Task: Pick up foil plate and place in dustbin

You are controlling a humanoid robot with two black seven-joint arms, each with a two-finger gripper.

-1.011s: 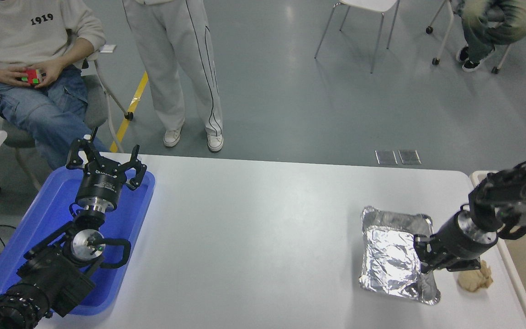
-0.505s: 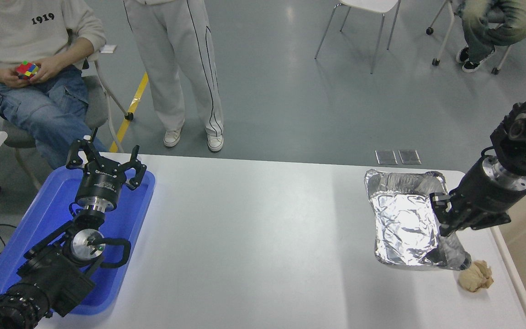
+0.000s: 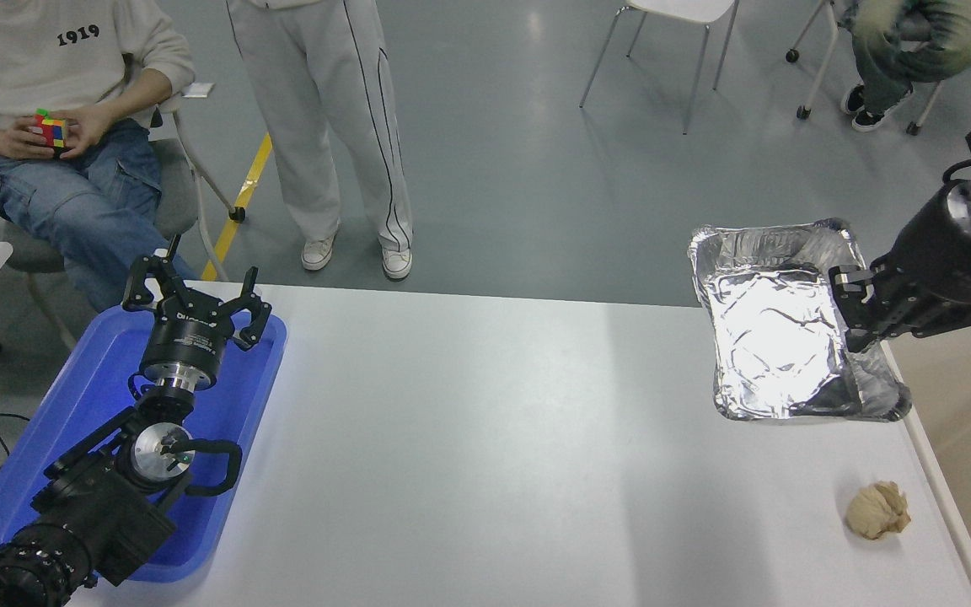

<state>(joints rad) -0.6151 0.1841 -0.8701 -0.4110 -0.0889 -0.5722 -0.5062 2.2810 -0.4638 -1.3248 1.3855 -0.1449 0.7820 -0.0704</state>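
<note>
two big surfaces frame your move: the white table (image 3: 485,438) and, just past its right edge, the dustbin (image 3: 970,421), whose pale rim and beige inside show at the lower right. you have the foil plate (image 3: 776,324) up off the table, hanging over the table's far right corner and the floor beyond, tilted so its shiny inside faces the camera. its long axis runs roughly away from you, and the bin lies to the right of it and nearer you, so your coming move looks like a short carry rightward and back.

your right gripper (image 3: 852,324) comes in from the right edge, the arm high and angled down toward the left, its fingers pinching the plate's right rim. the plate hangs left of the fingers, not yet over the bin.

your left gripper (image 3: 195,299) is parked over the blue tray (image 3: 89,371), fingers spread. smallest, a tan paper wad (image 3: 876,510) sits on the table near the bin rim, well clear below the plate.
</note>
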